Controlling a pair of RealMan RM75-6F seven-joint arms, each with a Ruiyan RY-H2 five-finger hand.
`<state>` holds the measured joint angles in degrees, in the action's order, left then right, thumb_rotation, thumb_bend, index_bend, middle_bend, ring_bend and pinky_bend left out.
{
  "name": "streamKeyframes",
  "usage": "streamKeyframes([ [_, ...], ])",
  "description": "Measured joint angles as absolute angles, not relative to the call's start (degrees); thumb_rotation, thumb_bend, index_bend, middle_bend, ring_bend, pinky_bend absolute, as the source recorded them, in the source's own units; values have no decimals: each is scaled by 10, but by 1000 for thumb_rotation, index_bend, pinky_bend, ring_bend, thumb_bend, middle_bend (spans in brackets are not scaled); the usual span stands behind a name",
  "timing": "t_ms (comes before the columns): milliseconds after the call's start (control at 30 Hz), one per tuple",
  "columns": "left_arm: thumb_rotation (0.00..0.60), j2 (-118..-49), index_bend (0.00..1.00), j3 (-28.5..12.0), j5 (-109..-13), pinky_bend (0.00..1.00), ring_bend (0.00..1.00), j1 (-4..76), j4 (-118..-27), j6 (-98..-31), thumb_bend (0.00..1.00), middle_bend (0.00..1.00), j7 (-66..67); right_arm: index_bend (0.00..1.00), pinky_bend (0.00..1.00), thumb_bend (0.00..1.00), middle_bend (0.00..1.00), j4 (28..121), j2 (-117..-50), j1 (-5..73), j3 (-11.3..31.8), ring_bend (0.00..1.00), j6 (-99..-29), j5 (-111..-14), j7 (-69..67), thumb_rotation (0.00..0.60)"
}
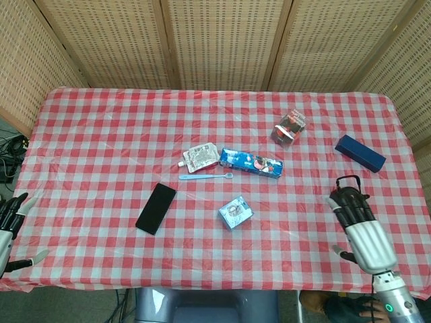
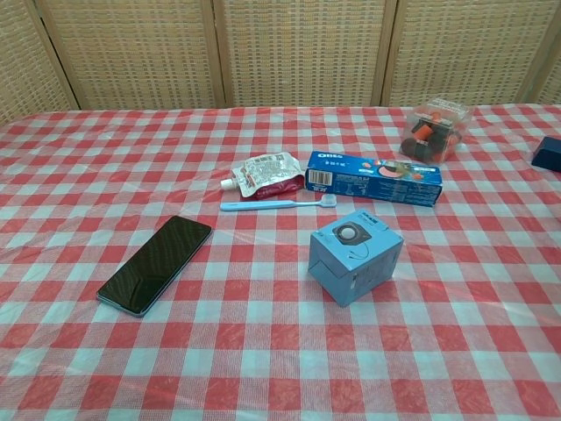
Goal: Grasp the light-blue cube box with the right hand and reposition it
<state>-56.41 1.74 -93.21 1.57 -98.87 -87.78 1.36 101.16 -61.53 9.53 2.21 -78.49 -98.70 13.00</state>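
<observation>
Light-blue cube box (image 2: 355, 255) sits free near the middle of the table (image 1: 101, 134), rotated so a corner faces the front edge, apart from the phone (image 1: 155, 208) and the toothbrush (image 1: 205, 176). Nothing touches it, so grasp not yet begun. Right hand (image 1: 360, 229) is at the right front of the table, well apart from the box, holding nothing, fingers extended and loosely apart, a sensible pre-grasp shape. It lies over the small black teapot (image 1: 347, 182), mostly hidden; contact can't be judged from the head view. Left hand (image 1: 8, 225) is parked off the left front corner, fingers spread, empty, clear of the work. Reach needs to go inward-left.
</observation>
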Motion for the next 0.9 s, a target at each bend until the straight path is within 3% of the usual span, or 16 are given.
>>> streamKeyframes([
  [267,600,-569,0,2,-889,0,0,30,-991,-848,0,0,30,24,0,0,2,1025,-617,211,28,0,-619,-1020,170,600],
  [533,600,-577,0,-13,-840,0,0,52,-987,-802,0,0,45,28,0,5,25,1037,-694,353,64,0,-448,-987,178,600],
  [900,600,-580,0,-19,-818,0,0,62,-983,-784,0,0,49,38,66,52,69,983,-806,448,113,21,-386,-896,238,600],
])
